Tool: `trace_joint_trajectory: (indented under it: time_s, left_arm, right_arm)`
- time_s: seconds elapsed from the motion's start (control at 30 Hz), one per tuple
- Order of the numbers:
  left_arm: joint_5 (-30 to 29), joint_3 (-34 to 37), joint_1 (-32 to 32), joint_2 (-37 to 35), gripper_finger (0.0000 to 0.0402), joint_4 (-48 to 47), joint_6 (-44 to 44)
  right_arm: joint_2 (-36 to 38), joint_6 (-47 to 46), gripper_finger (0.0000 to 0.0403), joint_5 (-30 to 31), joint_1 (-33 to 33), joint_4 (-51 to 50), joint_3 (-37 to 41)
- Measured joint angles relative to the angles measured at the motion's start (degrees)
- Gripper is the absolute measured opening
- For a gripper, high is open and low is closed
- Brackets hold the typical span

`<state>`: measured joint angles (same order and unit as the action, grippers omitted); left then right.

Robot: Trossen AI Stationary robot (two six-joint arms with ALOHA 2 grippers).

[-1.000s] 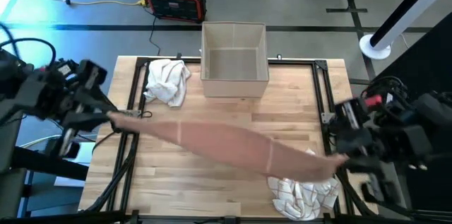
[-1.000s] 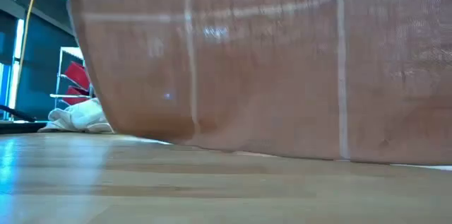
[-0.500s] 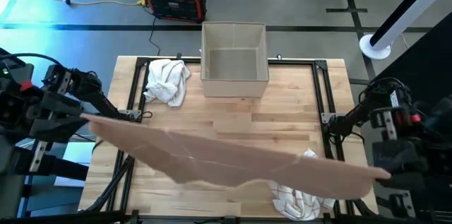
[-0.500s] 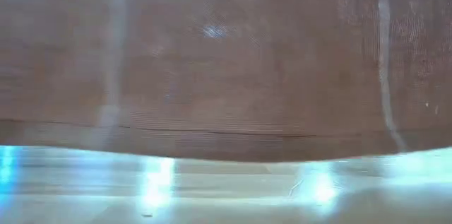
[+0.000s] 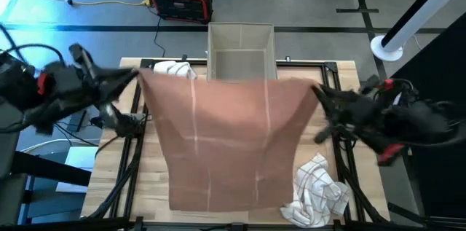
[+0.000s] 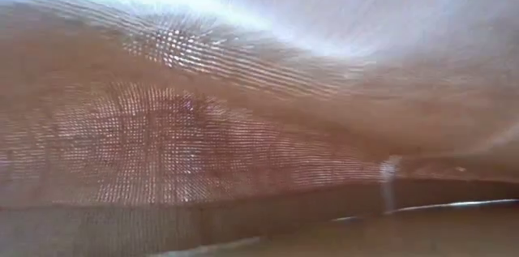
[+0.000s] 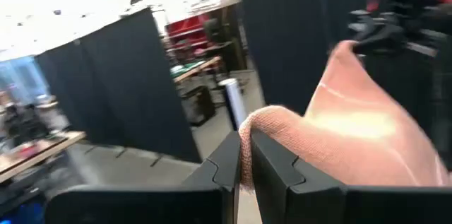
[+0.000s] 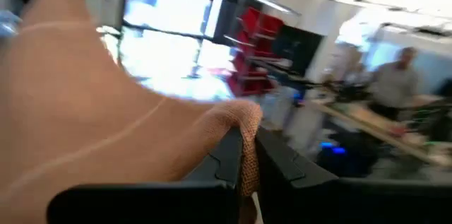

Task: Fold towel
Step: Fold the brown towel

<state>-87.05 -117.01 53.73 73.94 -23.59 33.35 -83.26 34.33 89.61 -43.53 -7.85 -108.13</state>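
Towel [image 5: 227, 140] — pink, pale-striped, held open in the air | both arms' fingers [image 7: 224, 165] clamped on its far corners

The towel [image 5: 226, 140] is a salmon-pink cloth crossed by thin pale stripes in a loose grid — spread open to nearly its whole rectangle. Its two far corners are lifted and pulled apart, so the far edge runs taut and level; the body slopes down from there, and the near edge hangs above the bench [image 5: 149, 194] near its front — mostly flat, with slight sag along the sides.
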Motion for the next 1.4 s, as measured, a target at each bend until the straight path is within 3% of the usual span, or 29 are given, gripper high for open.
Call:
trace_joint_trajectory:
  time_s: [0.2,0.33,0.57,0.83,0.97,1.13,1.4]
  left_arm:
    - [17.0,0.2,-9.9,-4.2,0.0014,-31.8,-23.8]
    - [18.7,0.2,-15.2,-5.1,0.0014,-43.5,-28.7]
    - [30.5,1.7,-20.1,-4.5,0.0014,-49.8,-32.3]
    - [39.7,13.4,-22.0,-5.6,0.0014,-53.8,-40.7]
    - [42.3,18.2,-21.9,-6.6,0.0014,-56.9,-45.0]
    - [53.3,21.3,-21.8,-6.6,0.0014,-57.1,-52.6]
    - [64.5,26.5,-21.4,-6.6,0.0014,-57.4,-55.8]
  right_arm:
    - [0.8,-11.4,0.001,-2.5,6.7,-18.4,3.0]
    - [1.6,-22.0,0.001,-7.2,10.1,-32.2,4.3]
    - [2.4,-46.4,0.001,-21.2,15.0,-54.0,5.2]
    - [2.2,-67.8,0.001,-33.1,16.2,-73.1,5.2]
    - [2.2,-71.6,0.001,-40.5,16.1,-74.2,8.0]
    - [2.2,-74.1,0.001,-53.1,15.1,-69.4,13.7]
    - [2.2,-77.4,0.001,-59.2,11.4,-61.4,23.4]
